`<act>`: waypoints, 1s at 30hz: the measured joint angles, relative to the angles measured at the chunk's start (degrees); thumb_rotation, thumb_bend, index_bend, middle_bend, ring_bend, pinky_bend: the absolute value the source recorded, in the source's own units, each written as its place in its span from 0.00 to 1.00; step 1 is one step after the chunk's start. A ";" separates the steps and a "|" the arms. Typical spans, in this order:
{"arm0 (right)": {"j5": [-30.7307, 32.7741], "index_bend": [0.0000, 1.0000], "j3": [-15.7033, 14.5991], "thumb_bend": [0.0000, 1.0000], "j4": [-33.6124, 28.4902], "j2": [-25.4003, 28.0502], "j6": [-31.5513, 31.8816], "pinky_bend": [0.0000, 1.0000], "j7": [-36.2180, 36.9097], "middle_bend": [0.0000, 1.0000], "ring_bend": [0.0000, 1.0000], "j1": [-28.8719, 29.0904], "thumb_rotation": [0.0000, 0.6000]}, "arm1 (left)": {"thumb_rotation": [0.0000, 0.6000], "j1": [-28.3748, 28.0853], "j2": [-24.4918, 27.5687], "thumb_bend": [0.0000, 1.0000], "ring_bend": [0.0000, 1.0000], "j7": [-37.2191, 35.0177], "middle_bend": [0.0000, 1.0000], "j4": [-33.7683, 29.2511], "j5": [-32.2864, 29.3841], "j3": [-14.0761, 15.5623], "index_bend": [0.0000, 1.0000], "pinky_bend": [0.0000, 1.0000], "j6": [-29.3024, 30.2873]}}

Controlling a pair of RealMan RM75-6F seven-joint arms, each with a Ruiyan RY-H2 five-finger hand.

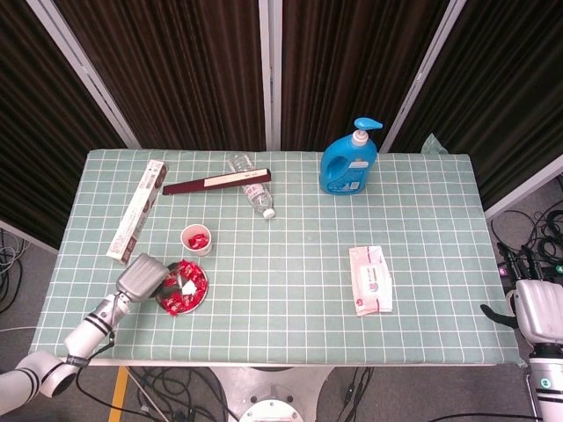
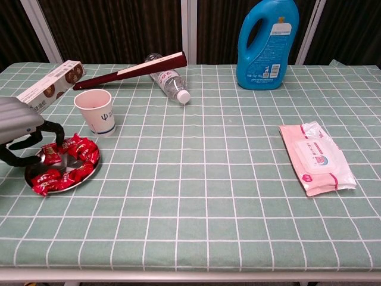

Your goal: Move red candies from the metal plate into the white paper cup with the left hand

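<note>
While cup [image 2: 95, 112] adjoins plate [image 2: 89, 174], bottle [image 2: 169, 83] lies behind.

The metal plate [image 2: 89, 173] sat near the counter's [image 2: 208, 208] front left edge, candies [image 2: 74, 177] on it; the paper cup [image 2: 95, 112] stood just behind it; the left hand [image 2: 21, 128] was down at the plate's left; the wipes pack [image 2: 317, 157] lay well apart to the right; the detergent bottle [image 2: 267, 42] stood at the back.

Head view taken from high above, looking steeply down on the whole table [image 1: 290, 290], chest view set low and nearer, facing across it, tabletop shared by both.
</note>
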 measured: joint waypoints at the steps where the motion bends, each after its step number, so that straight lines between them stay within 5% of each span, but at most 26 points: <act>1: 0.01 0.00 -0.01 0.02 -0.03 0.00 0.00 0.41 -0.05 0.18 0.01 0.00 1.00 | 1.00 -0.06 -0.33 0.34 0.95 0.16 0.93 0.58 0.08 0.03 0.45 1.00 -0.22; 7: 0.16 0.00 0.04 0.02 -0.24 0.02 -0.04 0.41 -0.35 0.18 0.01 0.03 1.00 | 1.00 -0.47 -1.76 0.34 0.95 0.01 0.93 3.46 0.31 -0.03 0.47 1.00 -1.36; 12: 0.15 0.00 0.01 0.02 -0.32 -0.01 0.04 0.41 -0.42 0.18 0.01 0.00 1.00 | 1.00 -0.54 -2.65 0.35 0.95 -1.74 0.95 5.08 0.44 -0.12 0.59 1.00 -1.53; 20: -0.01 0.00 0.04 0.02 -0.35 0.14 0.00 0.41 -0.22 0.18 0.01 0.07 1.00 | 1.00 -0.54 -1.64 0.41 0.96 -8.90 0.96 2.87 0.63 -1.04 0.64 1.00 0.52; 30: 0.21 0.00 0.10 0.02 0.48 0.03 -0.44 0.41 0.73 0.18 0.01 0.22 1.00 | 1.00 -4.35 3.87 0.41 0.96 -10.01 0.96 -7.20 -2.64 -8.97 0.63 1.00 2.11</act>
